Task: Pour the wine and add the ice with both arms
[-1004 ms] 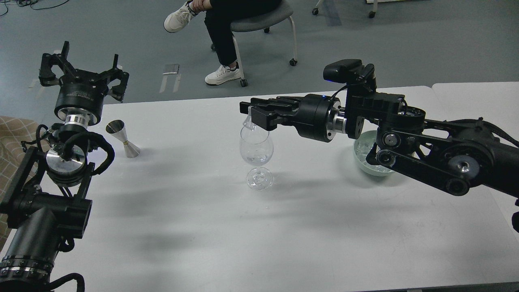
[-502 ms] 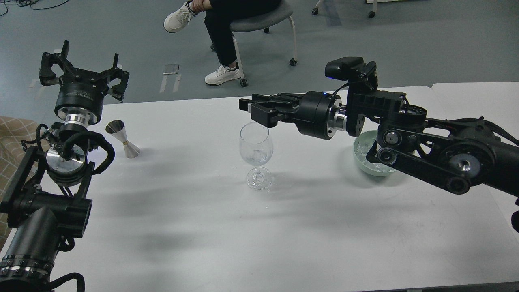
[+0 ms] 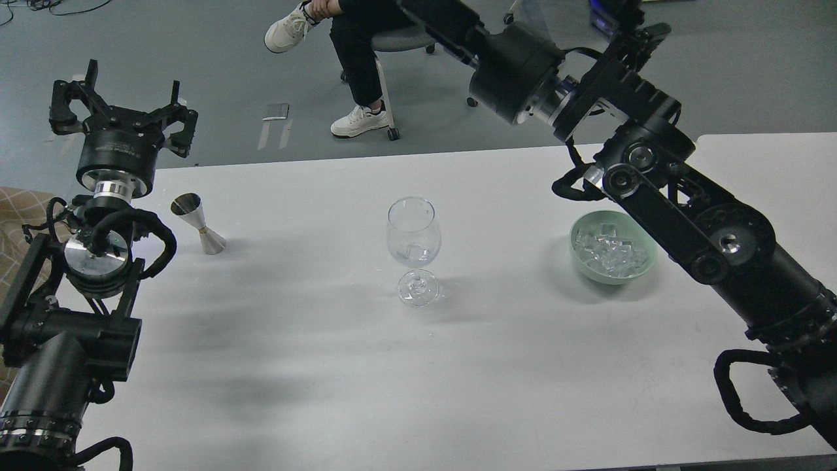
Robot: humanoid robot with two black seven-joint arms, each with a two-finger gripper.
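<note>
A clear stemmed glass [image 3: 413, 230] stands upright at the table's middle with one ice cube [image 3: 412, 251] in its bowl. No stream of wine shows, and I cannot tell whether liquid is in the glass. More ice [image 3: 609, 252] lies piled in a pale green bowl [image 3: 644, 261] to the right. My left gripper [image 3: 118, 98] is open and empty, held high at the table's far left corner. My right gripper [image 3: 435, 16] is raised high behind the glass, its fingers dark against the seated person and cut by the top edge.
A steel jigger [image 3: 199, 224] stands on the white table [image 3: 314, 340] at the far left, just right of my left arm. A seated person on a wheeled chair [image 3: 418, 36] is beyond the table's far edge. A second table [image 3: 771, 157] adjoins at the right.
My right gripper, which was over the glass's rim, has swung up and away towards the top of the view, uncovering the bowl. An ice cube now lies in the glass. My left gripper shifted slightly left.
</note>
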